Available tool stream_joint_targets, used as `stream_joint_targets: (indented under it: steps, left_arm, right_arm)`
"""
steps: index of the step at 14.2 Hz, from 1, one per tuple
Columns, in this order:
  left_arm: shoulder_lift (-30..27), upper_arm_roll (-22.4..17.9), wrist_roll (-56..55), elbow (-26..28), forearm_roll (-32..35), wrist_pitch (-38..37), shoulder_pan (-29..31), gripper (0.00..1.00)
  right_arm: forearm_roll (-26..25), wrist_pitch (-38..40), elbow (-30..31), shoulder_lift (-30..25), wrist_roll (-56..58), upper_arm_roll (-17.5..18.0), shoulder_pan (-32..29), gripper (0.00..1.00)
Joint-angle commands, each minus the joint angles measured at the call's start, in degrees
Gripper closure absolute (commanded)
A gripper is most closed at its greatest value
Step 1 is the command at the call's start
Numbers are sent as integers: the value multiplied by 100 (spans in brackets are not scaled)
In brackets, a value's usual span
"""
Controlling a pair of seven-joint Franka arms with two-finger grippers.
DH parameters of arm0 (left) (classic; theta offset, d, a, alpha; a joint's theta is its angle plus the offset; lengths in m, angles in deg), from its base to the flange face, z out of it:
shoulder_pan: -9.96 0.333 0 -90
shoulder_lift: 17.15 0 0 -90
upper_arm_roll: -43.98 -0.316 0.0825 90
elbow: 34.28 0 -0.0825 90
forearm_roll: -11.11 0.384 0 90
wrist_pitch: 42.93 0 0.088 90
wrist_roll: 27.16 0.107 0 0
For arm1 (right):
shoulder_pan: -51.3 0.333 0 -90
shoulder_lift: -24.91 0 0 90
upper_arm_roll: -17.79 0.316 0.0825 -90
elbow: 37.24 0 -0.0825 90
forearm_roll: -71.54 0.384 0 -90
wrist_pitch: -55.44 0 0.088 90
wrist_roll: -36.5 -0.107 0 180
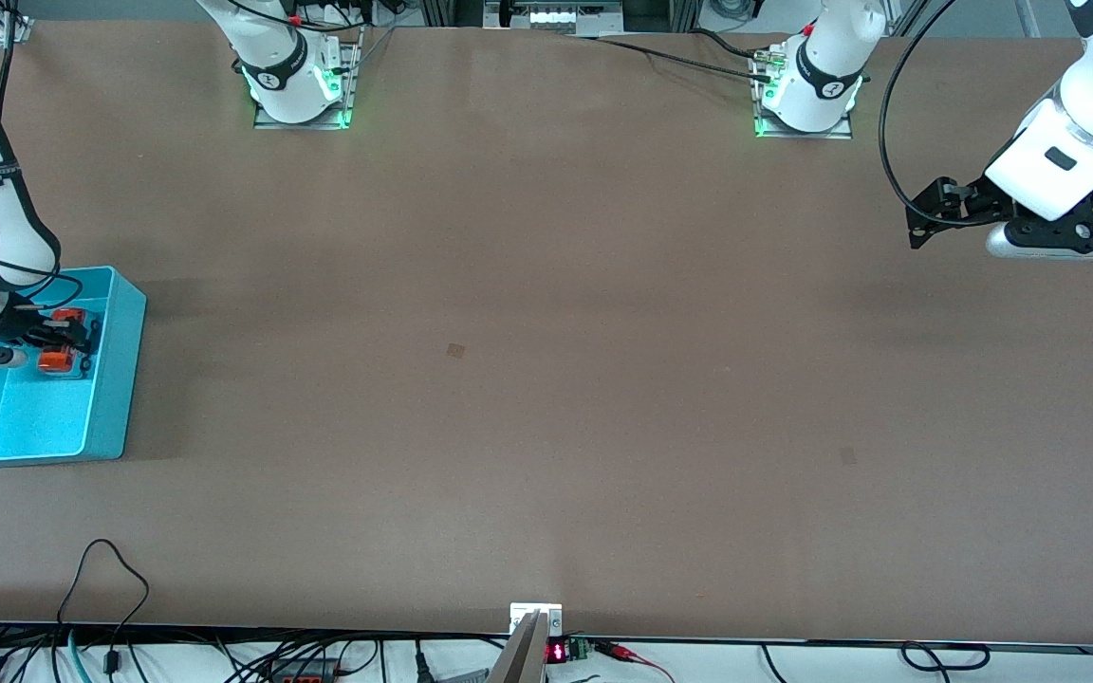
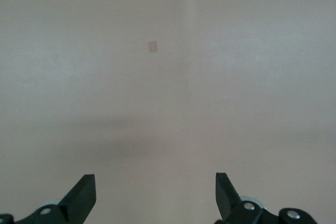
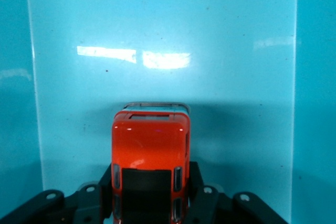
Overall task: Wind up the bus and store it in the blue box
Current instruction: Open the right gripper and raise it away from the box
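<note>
- While the storing step is under way, the right gripper (image 3: 149, 192) is reaching down inside the blue box (image 1: 120, 379), its fingers closed against the two sides of the bus (image 3: 150, 153).
- Bus — small, orange-red, dark roof panels — is sitting low between the box walls, in the part of the box farther from the front camera; whether its wheels are touching the floor of the box cannot be told.
- Blue box — tall thin walls, no lid — is standing at the right arm's end of the table (image 1: 546, 379).
- Left gripper (image 2: 156, 195) is waiting over bare table at the left arm's end, fingers spread wide and holding nothing.
- Step in hand, as judged: placement nearly complete; winding cannot be confirmed from these views.
- Next move is likely calling for the bus to be settled on the box floor, the fingers parted just enough to free it, then a straight lift clear of the walls so the toy is not dragged or tipped.
</note>
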Motion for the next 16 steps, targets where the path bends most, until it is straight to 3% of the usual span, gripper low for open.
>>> stream_joint_targets:
  steps: [1,5,8,12,16]
  left_arm:
    - [148,21,46,-178,-66,-62,-6,0]
    - [332,30,46,-397,-83,-62,-41,0]
    - [394,30,46,-424,-92,-53,-59,0]
    - [648,56,46,-679,-92,-53,-94,0]
    - [746,56,46,-706,-442,-53,-156,0]
  right_arm:
    - [64,-19,-163,76,202,77,-138,0]
    - [55,7,-268,-125,185,147,-76,0]
    - [55,270,-268,-828,-60,341,125,0]
    - [-112,1586,-400,-1812,-763,393,538,0]
    - [-357,3579,-1145,-2630,-1413,385,1240,0]
